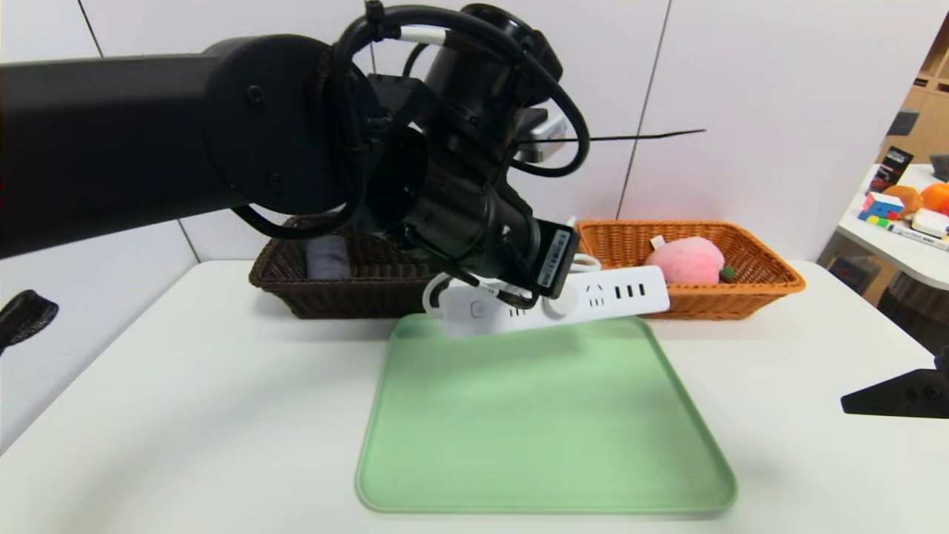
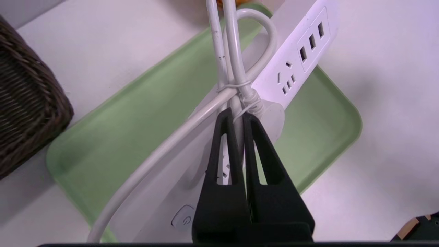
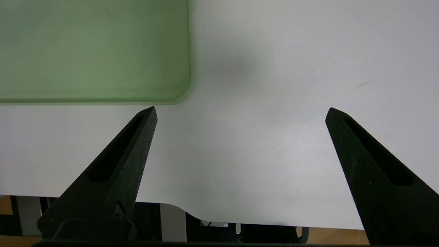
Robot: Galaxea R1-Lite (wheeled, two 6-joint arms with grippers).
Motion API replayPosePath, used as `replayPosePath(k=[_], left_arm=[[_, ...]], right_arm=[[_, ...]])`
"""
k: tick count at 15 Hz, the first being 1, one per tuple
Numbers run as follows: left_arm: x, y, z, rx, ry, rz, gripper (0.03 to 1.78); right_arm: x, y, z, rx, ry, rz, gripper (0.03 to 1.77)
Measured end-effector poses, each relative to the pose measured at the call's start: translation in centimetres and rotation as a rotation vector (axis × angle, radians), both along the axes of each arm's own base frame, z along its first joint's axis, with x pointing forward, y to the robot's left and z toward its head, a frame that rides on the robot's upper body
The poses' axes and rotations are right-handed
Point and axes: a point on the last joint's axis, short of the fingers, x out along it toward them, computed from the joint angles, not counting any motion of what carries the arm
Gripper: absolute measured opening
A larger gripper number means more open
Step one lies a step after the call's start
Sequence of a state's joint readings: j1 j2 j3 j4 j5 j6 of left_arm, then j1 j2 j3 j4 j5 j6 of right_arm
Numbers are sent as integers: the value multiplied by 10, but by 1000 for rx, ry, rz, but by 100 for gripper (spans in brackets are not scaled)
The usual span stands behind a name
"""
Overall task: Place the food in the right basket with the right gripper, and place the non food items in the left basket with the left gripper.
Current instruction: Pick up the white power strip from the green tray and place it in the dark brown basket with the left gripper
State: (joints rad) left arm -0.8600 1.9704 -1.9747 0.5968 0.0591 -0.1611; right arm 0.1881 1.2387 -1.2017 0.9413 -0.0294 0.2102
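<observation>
Head view recorded one white table [image 1: 185, 386] carrying two wicker baskets, one green tray [image 1: 541, 430] and one power strip [image 1: 593, 297]. One dark brown left basket [image 1: 341, 289] stood at the far left of the tray; one grey rolled towel [image 1: 326, 256] lay inside it. One orange-tan right basket [image 1: 749, 289] stood at the far right; one pink plush peach [image 1: 686, 259] lay inside it, its green leaf toward the right.

One left gripper [image 2: 236, 118] was clamped on the bundled white cord [image 2: 226, 51] of the power strip, both fingers [image 2: 260, 154] pinched together around the cord just below its tie. The strip hung clear of the tray, above the tray's far edge, between the two baskets, tilted with its right end higher. Three slim ports and one socket group were countable on its exposed right end; one round button showed near its other end in the left wrist view. The tray surface beneath held nothing else.

One right gripper [image 3: 240, 113] hovered over bare table just beside the tray's near right corner, its two fingers [image 3: 120, 171] spread wide and grasping nothing. In the head view only a dark part of it showed at the right edge.

One side table [image 1: 890, 237] at the far right carried several small coloured items, count uncertain.
</observation>
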Motion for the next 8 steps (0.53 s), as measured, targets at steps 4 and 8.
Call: replayPosePath(k=[4, 8], left_arm=[[13, 23, 14, -38, -41, 74, 8], [31, 55, 27, -72, -81, 173, 8]], right_arm=[[0, 0, -3, -2, 14, 0, 170], [0, 0, -6, -5, 24, 0, 170]])
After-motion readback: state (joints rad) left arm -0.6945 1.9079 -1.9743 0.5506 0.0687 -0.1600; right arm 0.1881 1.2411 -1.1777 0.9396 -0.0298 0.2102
